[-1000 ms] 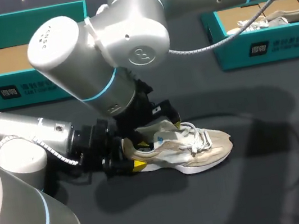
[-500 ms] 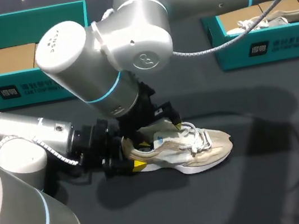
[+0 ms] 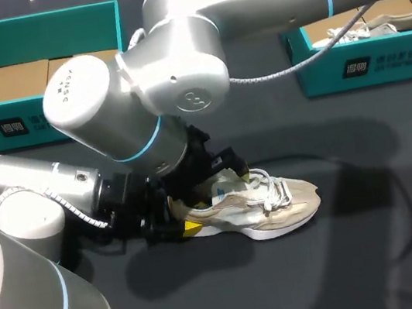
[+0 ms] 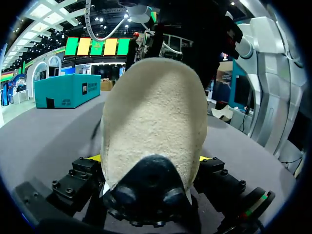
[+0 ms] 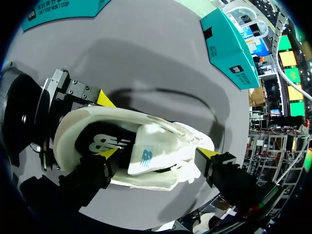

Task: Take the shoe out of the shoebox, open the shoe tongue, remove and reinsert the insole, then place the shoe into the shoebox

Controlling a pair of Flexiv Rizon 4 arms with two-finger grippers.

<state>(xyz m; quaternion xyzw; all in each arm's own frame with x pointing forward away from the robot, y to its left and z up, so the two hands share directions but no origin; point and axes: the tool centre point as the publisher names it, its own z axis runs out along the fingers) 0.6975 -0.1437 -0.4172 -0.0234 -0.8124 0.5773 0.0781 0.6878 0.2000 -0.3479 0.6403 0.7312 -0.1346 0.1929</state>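
Two tools are on the one shoe, which lies on its sole in the middle of the counter, toe to the right, out of the teal shoebox at the far left. My left tool is clamped on the heel, one yellow tip against each side. My right tool hangs over the mouth of the shoe with its fingers spread wide. The raised tongue is between them, pinched by neither. Behind the tongue the dark insole shows at the heel end.

I judge the shoe light, with a soft upper that dents and a firmer sole and heel cup, so the heel is the sound place to pin it. The tongue looks floppy and may fall back if released. The insole seems thin and bendy. I would pinch its heel edge and peel slowly, since it may cling. Loose laces could snag a finger.
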